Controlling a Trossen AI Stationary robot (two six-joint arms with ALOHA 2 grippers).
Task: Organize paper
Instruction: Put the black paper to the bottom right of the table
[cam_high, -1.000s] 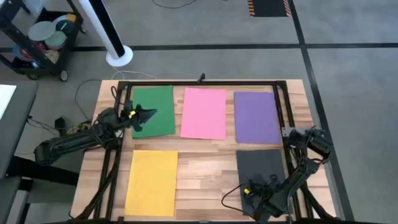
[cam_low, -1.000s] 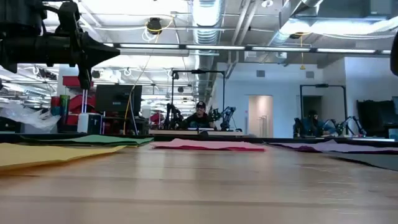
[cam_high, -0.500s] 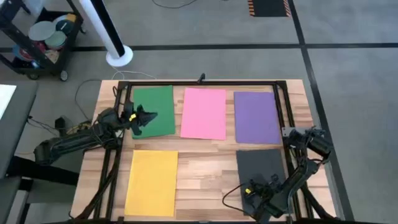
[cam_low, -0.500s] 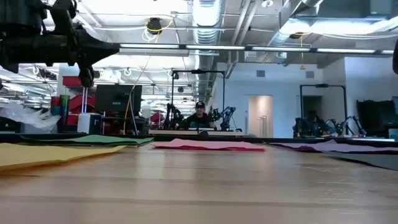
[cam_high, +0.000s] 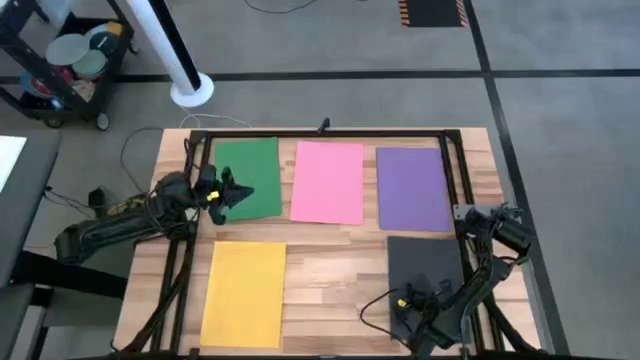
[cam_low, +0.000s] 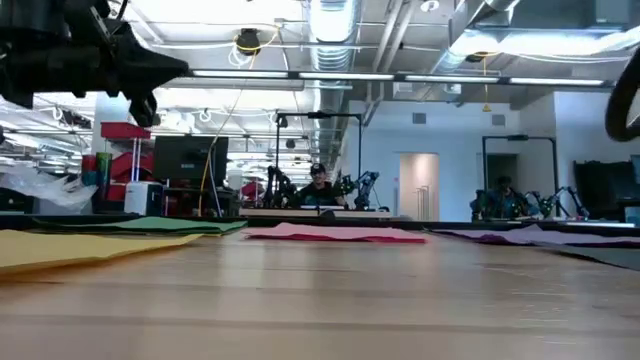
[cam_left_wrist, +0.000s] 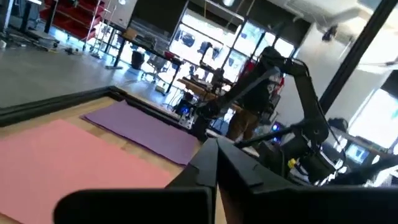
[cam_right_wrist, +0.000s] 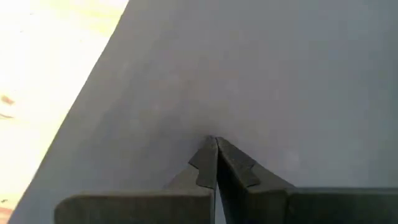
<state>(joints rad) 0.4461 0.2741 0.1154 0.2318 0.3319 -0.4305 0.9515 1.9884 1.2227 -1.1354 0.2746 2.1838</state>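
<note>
Five paper sheets lie flat on the wooden table: green (cam_high: 247, 170), pink (cam_high: 328, 182) and purple (cam_high: 412, 188) in the far row, yellow (cam_high: 244, 292) and black (cam_high: 430, 262) in the near row. My left gripper (cam_high: 242, 190) hovers shut above the green sheet's near left part, well clear of the table in the low view (cam_low: 172, 68). My right gripper (cam_high: 418, 298) is shut, with its tips on the black sheet's near left part. My right gripper presses its shut fingertips (cam_right_wrist: 214, 149) down on the top face of the black sheet (cam_right_wrist: 261, 81), not far from the sheet's left edge (cam_right_wrist: 93, 81). The fingers come from above, slanting. The sheet lies flat on the table.
A black metal frame (cam_high: 320, 133) runs around the table's far edge and sides. Bare wood (cam_high: 330, 270) lies between the yellow and black sheets. Cables (cam_high: 375, 305) loop beside my right gripper. Beyond the table, a person (cam_low: 318, 185) sits in the room.
My right gripper has gone a little toward the table's right edge, staying shut, and the black sheet has slid flat along the table with it. My left gripper has turned and moved slightly toward the table's near edge above the green sheet, still shut.
</note>
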